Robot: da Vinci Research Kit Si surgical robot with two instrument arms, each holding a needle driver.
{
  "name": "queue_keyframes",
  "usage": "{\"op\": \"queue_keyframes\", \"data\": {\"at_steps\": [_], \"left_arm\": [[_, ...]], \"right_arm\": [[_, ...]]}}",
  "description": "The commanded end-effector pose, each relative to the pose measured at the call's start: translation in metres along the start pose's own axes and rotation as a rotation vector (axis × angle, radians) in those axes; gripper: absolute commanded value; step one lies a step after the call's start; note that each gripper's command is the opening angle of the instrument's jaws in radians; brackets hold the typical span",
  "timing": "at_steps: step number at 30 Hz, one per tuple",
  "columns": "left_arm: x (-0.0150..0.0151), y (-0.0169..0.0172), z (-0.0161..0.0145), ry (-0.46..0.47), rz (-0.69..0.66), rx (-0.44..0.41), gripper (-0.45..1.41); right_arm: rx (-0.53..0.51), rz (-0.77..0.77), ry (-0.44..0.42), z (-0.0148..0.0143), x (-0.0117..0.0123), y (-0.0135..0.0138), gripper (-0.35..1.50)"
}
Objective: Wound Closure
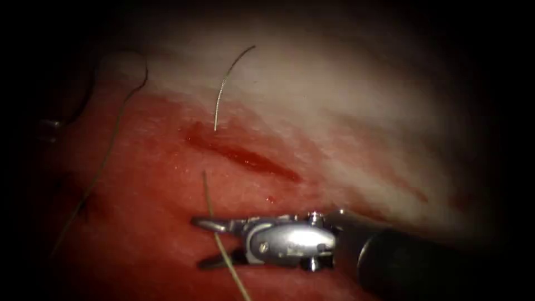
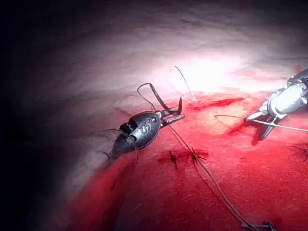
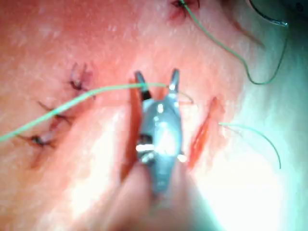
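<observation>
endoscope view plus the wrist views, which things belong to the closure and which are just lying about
In the job: cut; right tool, jaws open around the thread; left tool, shut on the needle near one end, needle out of the tissue.
Lying about: thread end by the cut; older stitches; red fluid.

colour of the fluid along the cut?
Red fluid along the slanted cut, clearest in the endoscope view.

Thread (image 1: 223,245) crosses between right tool (image 1: 209,242) open fingers; curved thread end over tissue (image 1: 345,111) beyond cut (image 1: 245,158).
</observation>
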Motion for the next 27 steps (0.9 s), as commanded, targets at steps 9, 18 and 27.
{"op": "queue_keyframes", "data": {"at_steps": [9, 18, 27], "left_arm": [[-0.0007, -0.0003, 0.0006, 0.001, 0.001, -0.001, -0.45], [-0.0007, -0.0003, 0.0006, 0.002, 0.001, -0.002, -0.45], [-0.0007, -0.0003, 0.0006, 0.002, -0.005, -0.002, -0.45]], "right_arm": [[-0.037, 0.001, -0.03, 0.0016, -0.0047, 0.0043, 1.15], [-0.05, -0.009, -0.039, 0.0031, -0.0067, 0.005, 1.15], [-0.033, -0.002, -0.062, 0.0037, -0.0068, 0.0052, 0.32]]}}
